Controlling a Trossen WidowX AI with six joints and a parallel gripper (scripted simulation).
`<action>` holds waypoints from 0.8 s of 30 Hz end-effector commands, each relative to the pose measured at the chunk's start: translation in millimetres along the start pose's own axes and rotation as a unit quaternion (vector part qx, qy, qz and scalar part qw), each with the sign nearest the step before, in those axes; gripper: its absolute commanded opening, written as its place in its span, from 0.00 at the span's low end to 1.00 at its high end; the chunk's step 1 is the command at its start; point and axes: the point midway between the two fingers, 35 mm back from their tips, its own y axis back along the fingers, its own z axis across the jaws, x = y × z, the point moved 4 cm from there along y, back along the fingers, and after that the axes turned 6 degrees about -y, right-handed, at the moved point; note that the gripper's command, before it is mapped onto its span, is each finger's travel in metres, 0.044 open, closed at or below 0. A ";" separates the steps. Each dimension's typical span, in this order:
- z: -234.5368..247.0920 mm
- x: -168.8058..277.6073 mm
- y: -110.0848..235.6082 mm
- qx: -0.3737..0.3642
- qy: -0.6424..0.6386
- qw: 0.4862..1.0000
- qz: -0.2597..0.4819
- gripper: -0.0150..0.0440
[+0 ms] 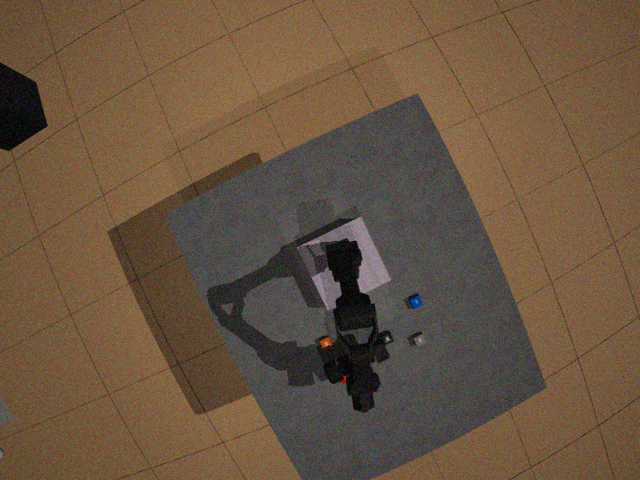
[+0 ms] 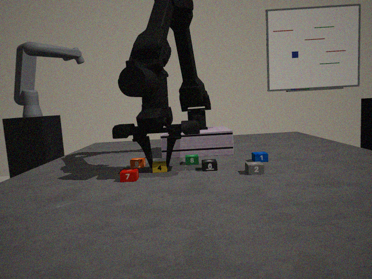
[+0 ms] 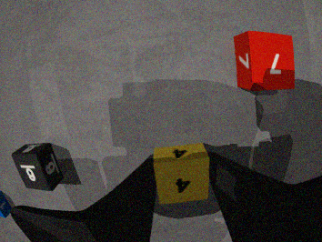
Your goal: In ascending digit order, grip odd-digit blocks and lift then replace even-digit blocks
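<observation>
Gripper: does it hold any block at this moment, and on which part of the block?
Yes. The gripper is shut on the yellow block marked 4, one finger on each opposite side face, with the block on the table.

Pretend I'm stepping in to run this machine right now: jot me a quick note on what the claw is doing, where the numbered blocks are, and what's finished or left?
Gripper: shut on the yellow 4 block, which sits on the table, not visibly lifted.
Blocks: red 7 front left, orange block behind it (digit unclear), green 8, black block (looks like 6), grey 2, blue 1 on the right.
Done: 4 is gripped; whether 1 and 2 were handled cannot be told.
Left: lift 4 slightly, set it back, release; then the higher digits in order.
</observation>
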 end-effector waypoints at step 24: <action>-0.1 0.2 13.3 0.000 0.002 1.000 0.002 0.46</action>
